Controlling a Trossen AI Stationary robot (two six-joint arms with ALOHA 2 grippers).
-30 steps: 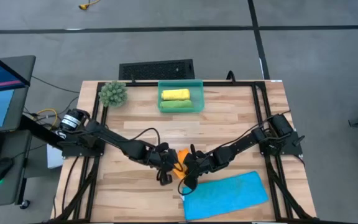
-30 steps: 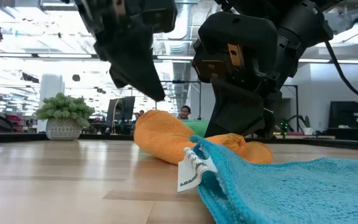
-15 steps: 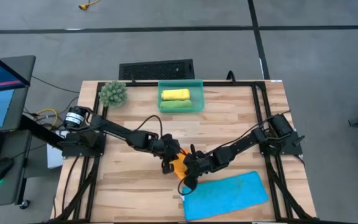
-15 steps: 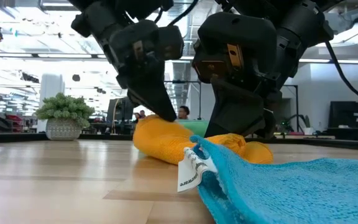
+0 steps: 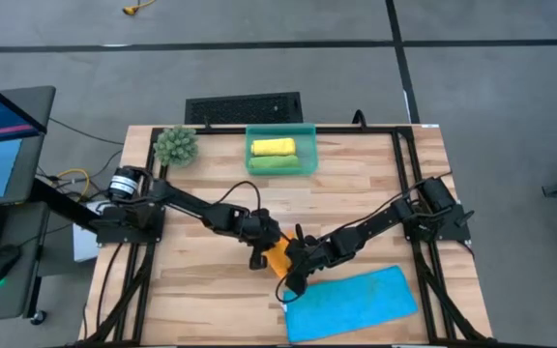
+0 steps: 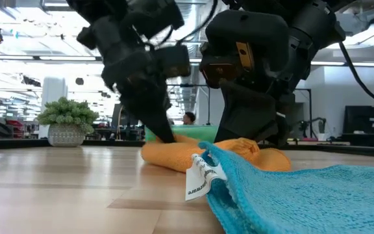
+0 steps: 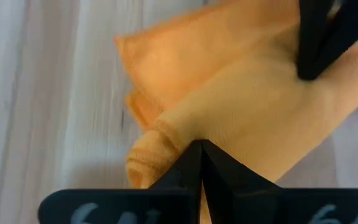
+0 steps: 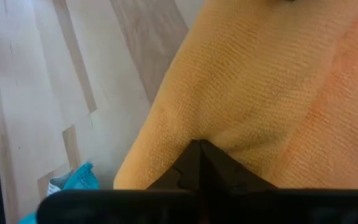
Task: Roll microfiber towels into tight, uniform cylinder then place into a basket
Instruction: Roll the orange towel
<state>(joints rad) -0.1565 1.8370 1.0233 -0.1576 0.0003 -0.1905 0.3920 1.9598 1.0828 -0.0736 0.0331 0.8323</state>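
Observation:
A partly rolled orange towel (image 5: 277,257) lies on the wooden table, just behind the flat blue towel (image 5: 352,302). My left gripper (image 5: 258,257) is shut, its tips down on the orange towel's left end (image 6: 167,151). My right gripper (image 5: 296,267) is shut at the towel's right part (image 8: 241,93). The basket (image 5: 308,150) at the far edge holds a yellow roll (image 5: 272,146) and a green roll (image 5: 274,163). My left gripper presses its shut fingertips (image 7: 201,155) down on the top of the orange towel near its rolled left end (image 7: 151,146), slanting down from the table's left. The towel lies flattened on the table beneath them. My right gripper has its fingertips (image 8: 199,152) closed on the orange towel's cloth (image 8: 216,134), where creases run out from the tips. It slants down from the table's right. One layer or several, I cannot tell. The towel rests on the table.
A spiky green plant ball (image 5: 175,145) stands at the far left. The blue towel's corner with its white tag (image 6: 199,179) lies right in front of the orange towel. Bare wood lies to the left and near the basket.
My left gripper, shut throughout, has come down and toward the table's far edge onto the orange towel. The towel's raised left end has been pushed flatter against the table.

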